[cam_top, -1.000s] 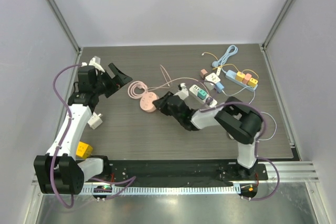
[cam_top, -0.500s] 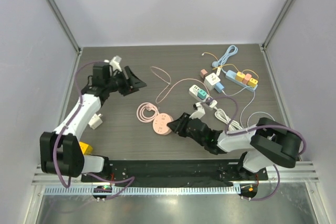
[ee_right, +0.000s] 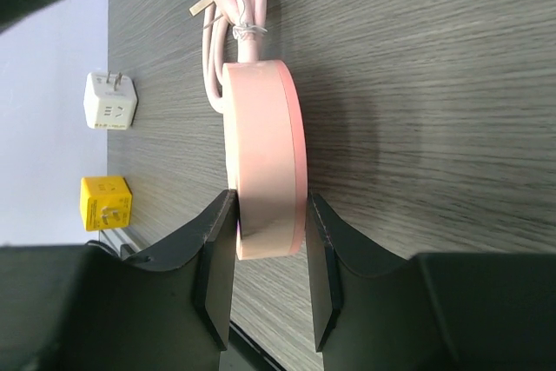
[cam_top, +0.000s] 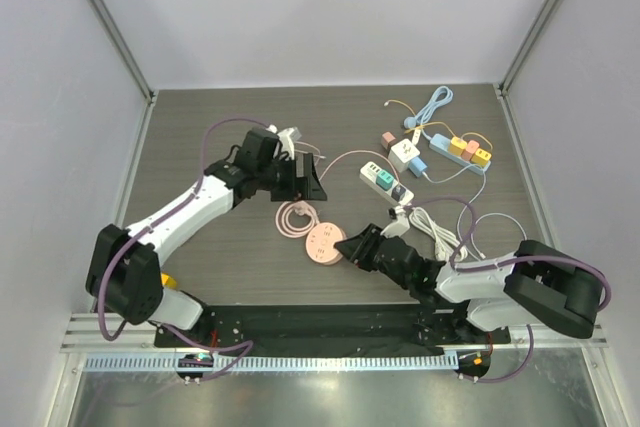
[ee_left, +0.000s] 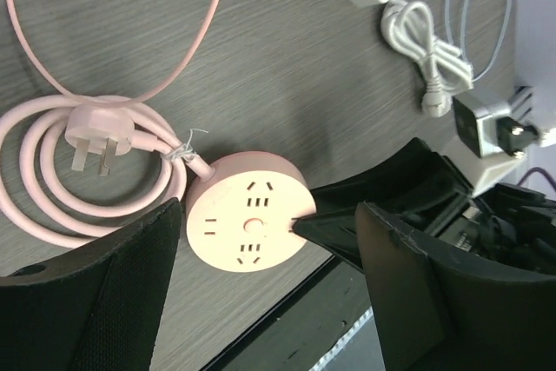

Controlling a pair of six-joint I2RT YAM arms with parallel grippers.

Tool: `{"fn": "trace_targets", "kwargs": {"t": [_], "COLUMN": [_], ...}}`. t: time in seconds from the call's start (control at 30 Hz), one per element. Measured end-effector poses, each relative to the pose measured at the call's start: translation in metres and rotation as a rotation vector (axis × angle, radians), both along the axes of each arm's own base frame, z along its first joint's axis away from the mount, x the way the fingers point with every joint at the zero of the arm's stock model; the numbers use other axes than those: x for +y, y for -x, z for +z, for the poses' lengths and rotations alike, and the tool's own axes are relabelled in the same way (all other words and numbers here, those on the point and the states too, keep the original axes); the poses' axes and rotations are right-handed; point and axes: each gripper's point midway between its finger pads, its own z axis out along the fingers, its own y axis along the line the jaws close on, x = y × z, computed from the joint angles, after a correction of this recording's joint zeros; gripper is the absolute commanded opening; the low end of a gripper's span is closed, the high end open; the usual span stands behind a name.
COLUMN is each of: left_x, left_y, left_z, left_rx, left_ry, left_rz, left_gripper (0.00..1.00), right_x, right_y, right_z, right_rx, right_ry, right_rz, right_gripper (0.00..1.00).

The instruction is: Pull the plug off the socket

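Near the table's (cam_top: 260,287) front edge, the round pink socket (cam_top: 322,244) is pinched across its thickness by the right gripper (ee_right: 269,202), with bare tabletop open to its left. The left gripper (cam_top: 308,180) hovers with fingers spread wide above the socket's coiled cord (cam_top: 293,215) and single plug (ee_left: 97,136). Two loose adapters, one white (ee_right: 110,102) and one yellow (ee_right: 104,203), lie near the left edge; a white power strip (cam_top: 383,179) and a blue power strip (cam_top: 455,150) crowd the far right.

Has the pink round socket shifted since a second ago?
Yes. The pink round socket, clamped in the right gripper, went from left of the white power strip to below-left of it in the top view.
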Motion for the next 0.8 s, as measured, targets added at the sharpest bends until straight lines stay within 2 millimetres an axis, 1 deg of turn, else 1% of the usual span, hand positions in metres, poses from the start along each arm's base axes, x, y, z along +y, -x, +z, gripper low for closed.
{"fn": "trace_targets", "kwargs": {"t": [0.07, 0.13, 0.23, 0.27, 0.37, 0.43, 0.47, 0.53, 0.63, 0.73, 0.8], "left_x": [-0.004, -0.005, 0.001, 0.006, 0.025, 0.039, 0.047, 0.064, 0.091, 0.118, 0.134], "left_y": [0.002, 0.004, 0.001, 0.001, 0.001, 0.003, 0.004, 0.007, 0.014, 0.022, 0.028], "left_z": [-0.010, -0.015, -0.010, -0.006, 0.016, 0.037, 0.046, 0.066, 0.093, 0.115, 0.126], "left_rx": [0.018, 0.030, 0.003, -0.010, -0.065, -0.119, -0.145, -0.201, -0.281, -0.352, -0.389], "left_ry": [-0.026, -0.047, -0.073, -0.082, -0.097, -0.092, -0.091, -0.088, -0.083, -0.081, -0.080], "left_rz": [0.001, 0.015, 0.062, 0.086, 0.157, 0.208, 0.236, 0.296, 0.400, 0.497, 0.561], "left_gripper": [0.80, 0.80, 0.81, 0.81, 0.83, 0.84, 0.84, 0.85, 0.87, 0.87, 0.88], "right_x": [0.001, 0.007, 0.022, 0.028, 0.052, 0.069, 0.079, 0.097, 0.124, 0.153, 0.174], "right_y": [0.003, 0.009, 0.021, 0.026, 0.044, 0.049, 0.048, 0.039, 0.018, -0.019, -0.050], "right_z": [-0.001, -0.003, -0.005, -0.005, -0.005, -0.005, -0.004, 0.000, 0.006, 0.011, 0.012], "right_rx": [0.002, 0.005, 0.009, 0.009, 0.012, 0.011, 0.005, -0.015, -0.050, -0.077, -0.080], "right_ry": [-0.007, -0.014, -0.034, -0.039, -0.053, -0.056, -0.058, -0.050, -0.015, 0.012, 0.019], "right_rz": [0.010, 0.031, 0.073, 0.082, 0.127, 0.142, 0.144, 0.130, 0.107, 0.084, 0.074], "right_gripper": [0.01, 0.01, 0.01, 0.01, 0.01, 0.01, 0.01, 0.01, 0.01, 0.01, 0.01]}}
